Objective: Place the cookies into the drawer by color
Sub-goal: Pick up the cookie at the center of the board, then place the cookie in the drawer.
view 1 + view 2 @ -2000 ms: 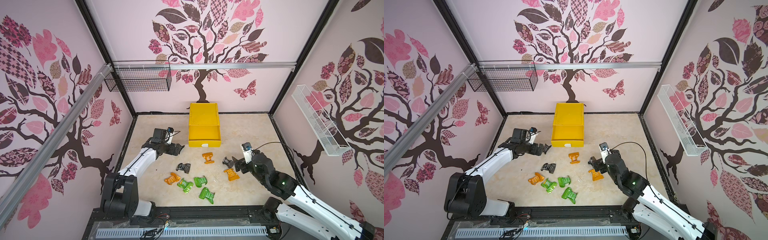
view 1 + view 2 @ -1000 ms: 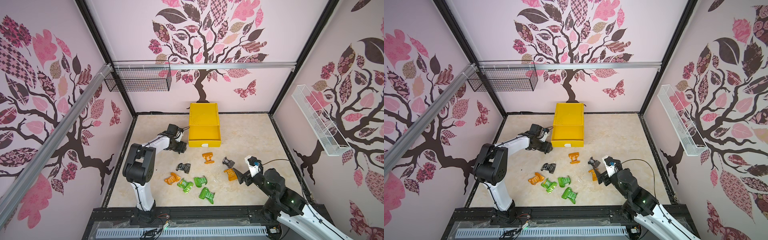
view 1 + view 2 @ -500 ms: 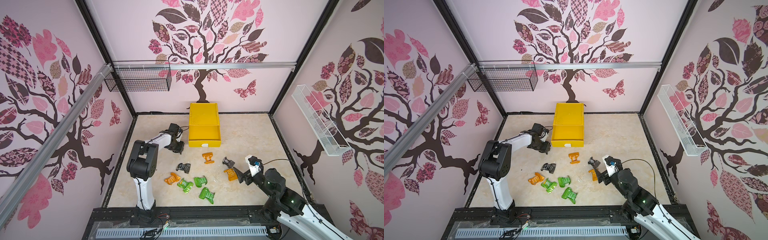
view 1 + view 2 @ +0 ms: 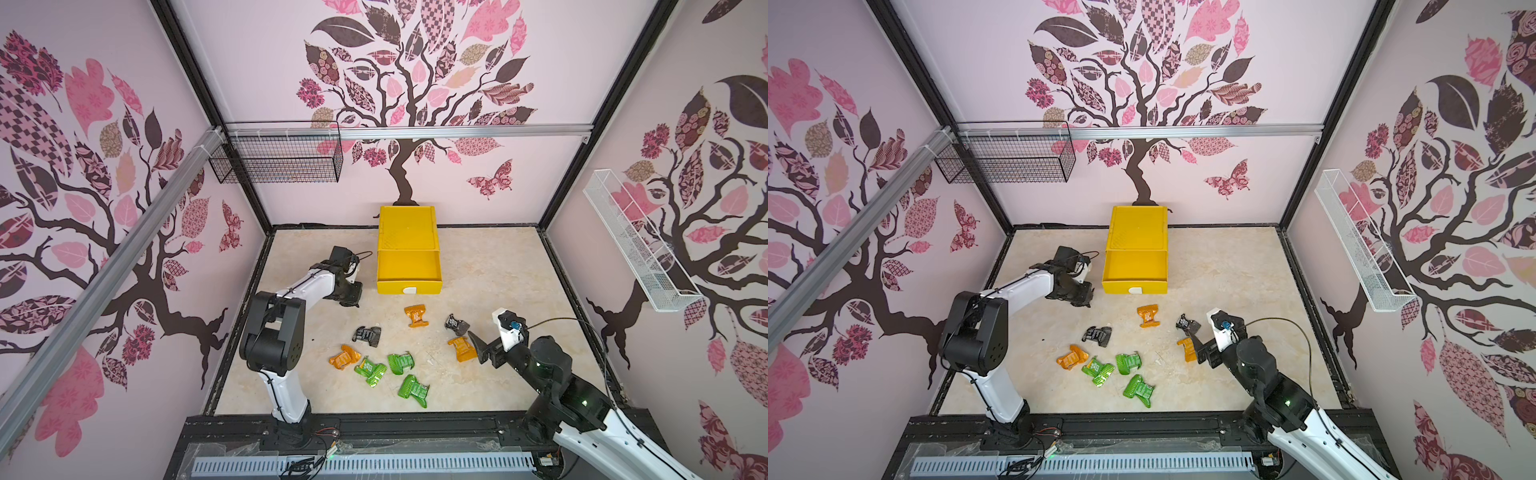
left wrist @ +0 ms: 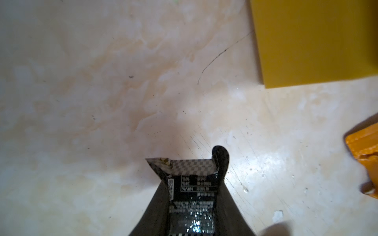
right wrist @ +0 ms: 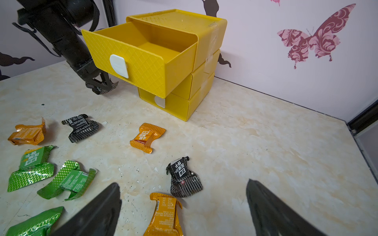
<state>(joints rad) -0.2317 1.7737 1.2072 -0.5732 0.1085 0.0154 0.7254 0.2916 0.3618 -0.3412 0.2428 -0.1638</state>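
Our left gripper [image 4: 350,300] has its fingers pinched tight on a black cookie [image 5: 192,196], whose crimped end pokes past the tips. We hold it down near the table [image 4: 498,266], at 9 o'clock of the drawer [image 4: 409,286], whose top tray stands pulled out toward 6 o'clock. Our right gripper [image 6: 182,184] has its fingers spread wide and holds nothing. An orange cookie [image 4: 462,348] lies just beside them at 9 o'clock, and a second black cookie [image 4: 456,324] at 11. The green cookies [image 4: 401,362] lie clustered on the table at 6 o'clock of the drawer.
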